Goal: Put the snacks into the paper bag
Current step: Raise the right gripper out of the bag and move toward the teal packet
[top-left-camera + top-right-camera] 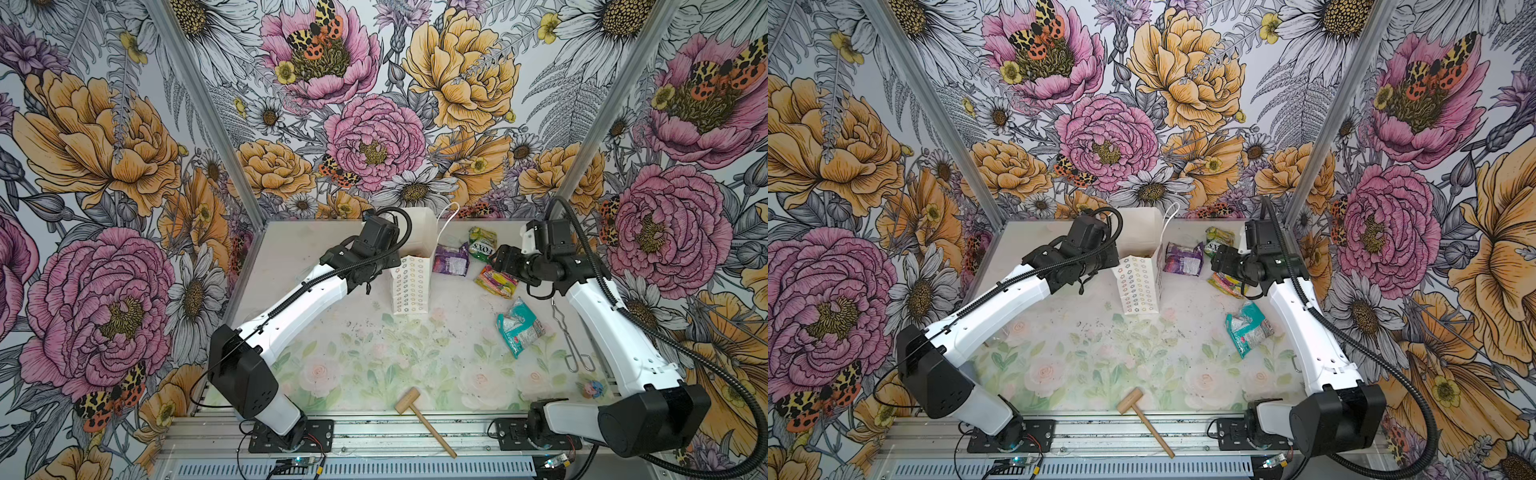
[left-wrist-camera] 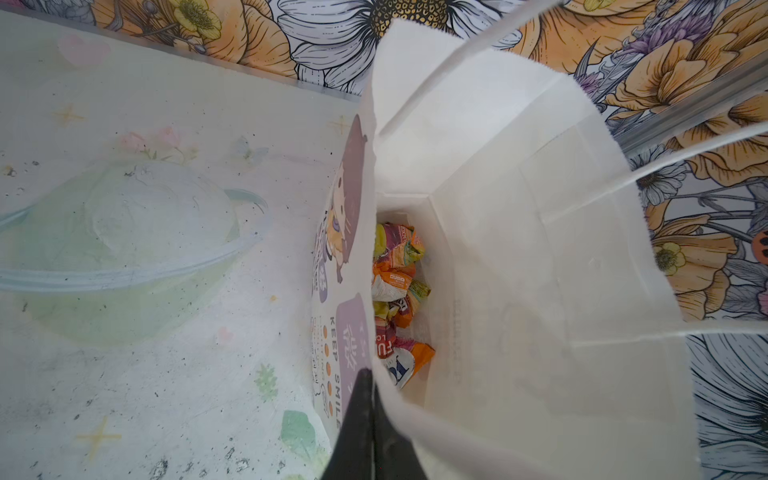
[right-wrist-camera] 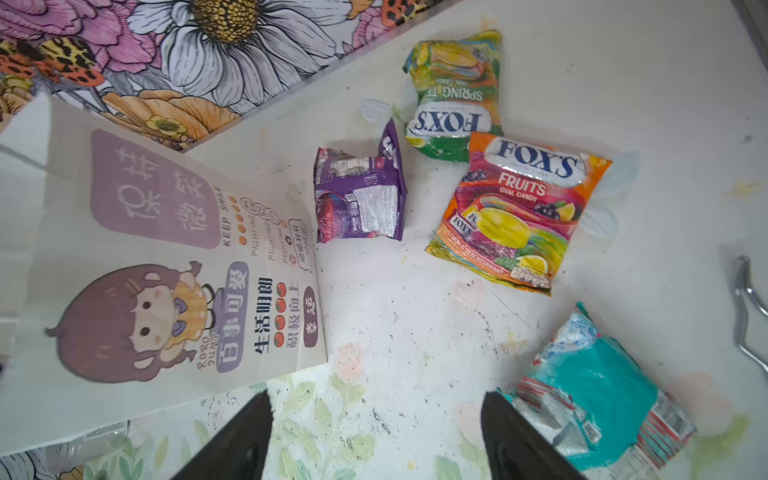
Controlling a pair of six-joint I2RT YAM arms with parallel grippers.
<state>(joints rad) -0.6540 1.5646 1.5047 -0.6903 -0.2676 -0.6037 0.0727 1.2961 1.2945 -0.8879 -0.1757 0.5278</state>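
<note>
Centrally, at the back of the tabletop (image 1: 374,353), the paper bag (image 1: 409,286) stands upright, its rim pinched by the closed left hand (image 2: 370,415). The right hand (image 3: 378,399) hangs open and empty near the loose teal packet (image 3: 602,399), orange packet (image 3: 515,212), purple packet (image 3: 357,199) and green packet (image 3: 453,95). Several crumpled packets (image 2: 397,291) lie inside the bag.

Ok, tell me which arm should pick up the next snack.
Right. The right claw, open, hangs close to the loose purple packet, green packet, orange packet and teal packet beside the paper bag. The left claw is shut on the bag's rim, busy holding it.
</note>
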